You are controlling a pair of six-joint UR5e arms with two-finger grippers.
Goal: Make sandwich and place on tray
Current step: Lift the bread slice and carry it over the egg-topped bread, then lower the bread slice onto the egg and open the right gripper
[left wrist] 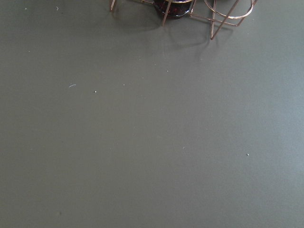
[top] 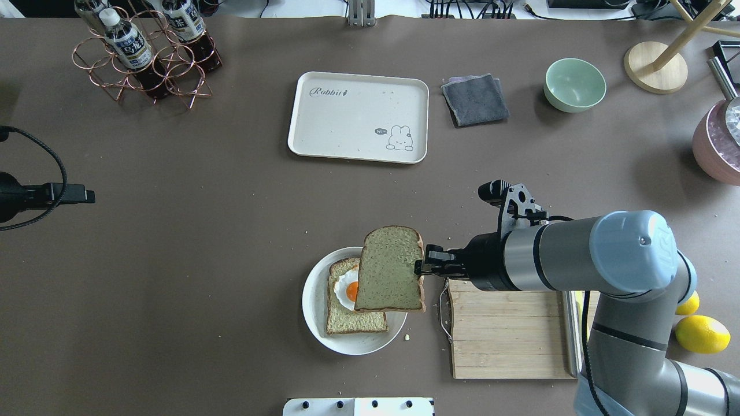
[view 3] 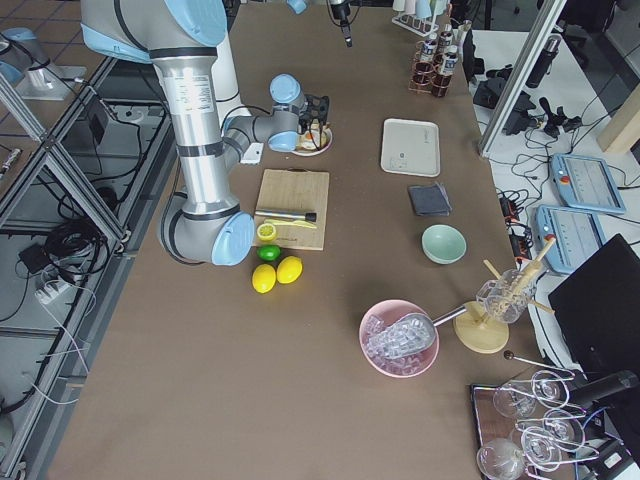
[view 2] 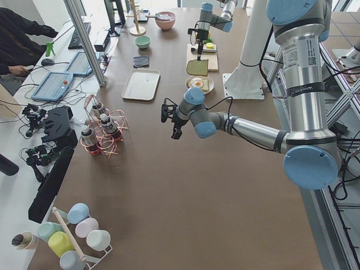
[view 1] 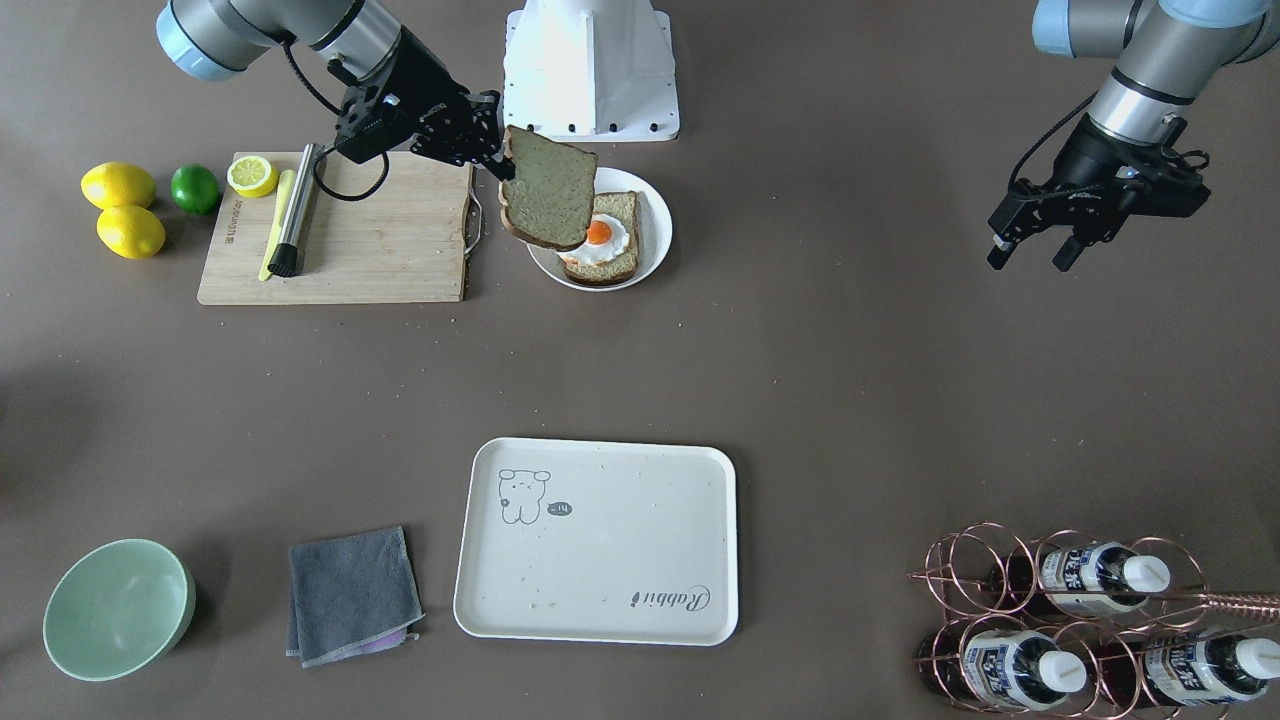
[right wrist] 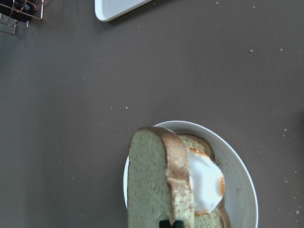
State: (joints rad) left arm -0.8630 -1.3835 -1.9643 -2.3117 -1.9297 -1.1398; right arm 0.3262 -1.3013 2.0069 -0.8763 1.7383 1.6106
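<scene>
My right gripper point(view 1: 505, 160) is shut on the edge of one bread slice point(view 1: 550, 190) and holds it tilted above the small white plate point(view 1: 655, 225). On that plate lies the other slice point(view 1: 612, 268) with the fried egg point(view 1: 600, 238) on top, partly covered by the held slice point(top: 390, 268). The right wrist view shows the held slice point(right wrist: 152, 185) partly covering the egg point(right wrist: 204, 183). The cream tray point(view 1: 620, 560) lies bare at mid-table, away from the plate. My left gripper point(view 1: 1030, 255) is open and empty, hovering over bare table far from the plate.
A wooden cutting board point(view 1: 370, 240) with a steel-handled tool point(view 1: 297, 210) and a lemon half point(view 1: 252, 175) lies beside the plate. Two lemons point(view 1: 120, 185) and a lime point(view 1: 195, 188) sit past it. A green bowl point(view 1: 118, 608), grey cloth point(view 1: 350, 595) and copper bottle rack point(view 1: 1080, 620) flank the tray.
</scene>
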